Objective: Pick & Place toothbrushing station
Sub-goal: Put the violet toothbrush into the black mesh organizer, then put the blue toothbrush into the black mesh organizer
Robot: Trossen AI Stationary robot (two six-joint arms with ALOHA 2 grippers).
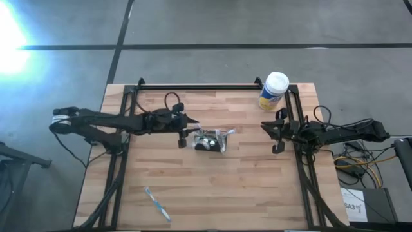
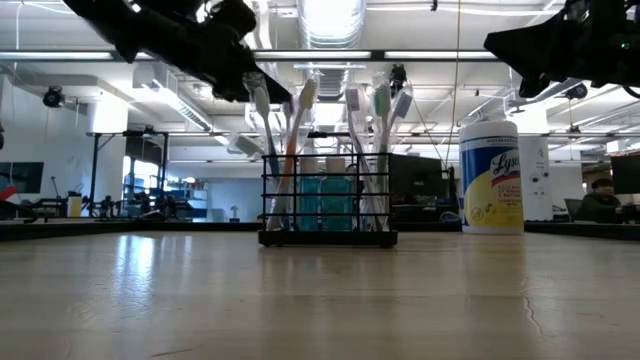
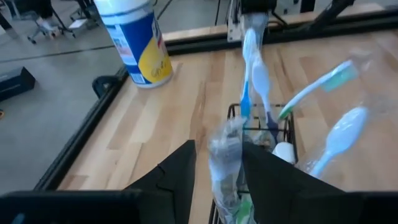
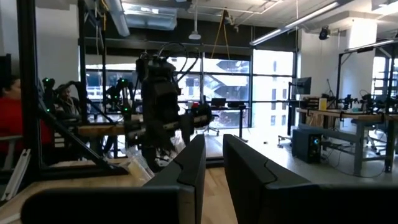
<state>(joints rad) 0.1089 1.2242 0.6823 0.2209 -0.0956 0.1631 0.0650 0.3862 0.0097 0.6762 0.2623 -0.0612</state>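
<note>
The toothbrushing station, a small black mesh holder (image 1: 209, 142), stands on the table's middle with several toothbrushes upright in it; it also shows in the low view (image 2: 328, 215) and the left wrist view (image 3: 283, 134). My left gripper (image 1: 192, 131) (image 3: 219, 155) is at the holder's left side, part open around a clear-wrapped toothbrush (image 3: 225, 163) whose lower end is in the holder. My right gripper (image 1: 265, 125) (image 4: 213, 155) is shut and empty, held above the table's right side. My left gripper has the wrapped toothbrush's upper part (image 3: 224, 146) between its two fingers, not yet closed on the clear wrapper. The fingers come from the table's left, slanting a little down, and lie across the toothbrush. The toothbrush stands nearly upright, its lower end down in the holder.
A white-lidded canister with a yellow label (image 1: 273, 90) (image 2: 490, 175) stands at the far right of the table. A loose blue-and-white toothbrush (image 1: 158, 203) lies near the front left. A black frame rail (image 1: 199, 86) runs along the far edge.
</note>
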